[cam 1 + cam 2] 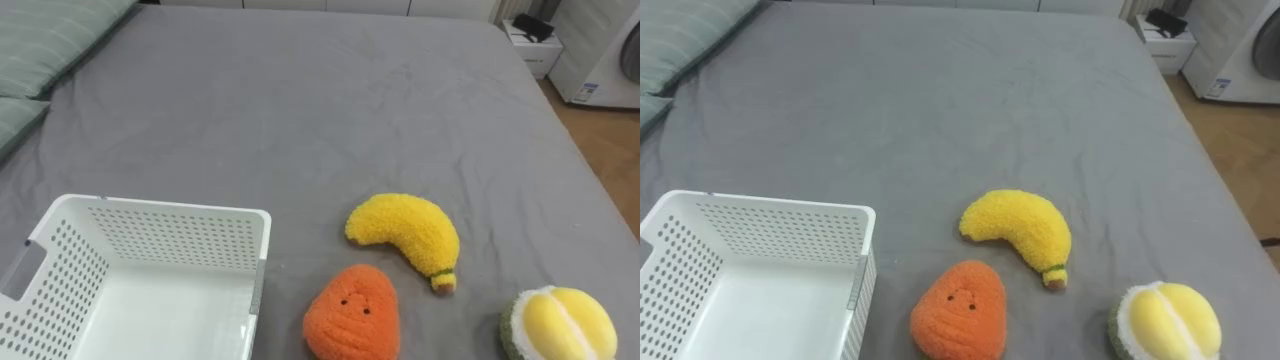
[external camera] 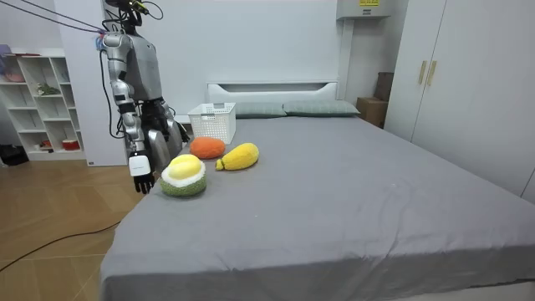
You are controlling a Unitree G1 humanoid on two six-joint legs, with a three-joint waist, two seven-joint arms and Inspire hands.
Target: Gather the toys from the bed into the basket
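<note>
Presently the right hand (image 2: pixel 140 170) hangs at the robot's side, near the bed (image 1: pixel 300 100) edge. Its fingers are loose and apart, and it holds nothing. We judge it idle because no reach has begun. The left hand (image 2: pixel 173 130) shows dark against the robot's waist; whether it is open or closed we cannot tell. The robot stands at the side of the bed, on the room view's left, facing across it.

Toys, outward from the right hand:
- green-yellow toy (image 1: pixel 558 322), closest to the edge on the robot's right.
- orange toy (image 1: pixel 352 312), with a small face, between that one and the basket (image 1: pixel 160 225).
- banana (image 1: pixel 405 235), just beyond the orange toy, close to it but apart.

All three lie on the sheet; none is in the basket.

The basket sits mouth up and empty on the robot's left, just beside the orange toy. It is likely set there so each toy needs only a short carry. The toys lie near the edge, probably within arm's reach.

Count: three toys, one basket, two pillows (image 2: pixel 321 107) at the headboard.
</note>
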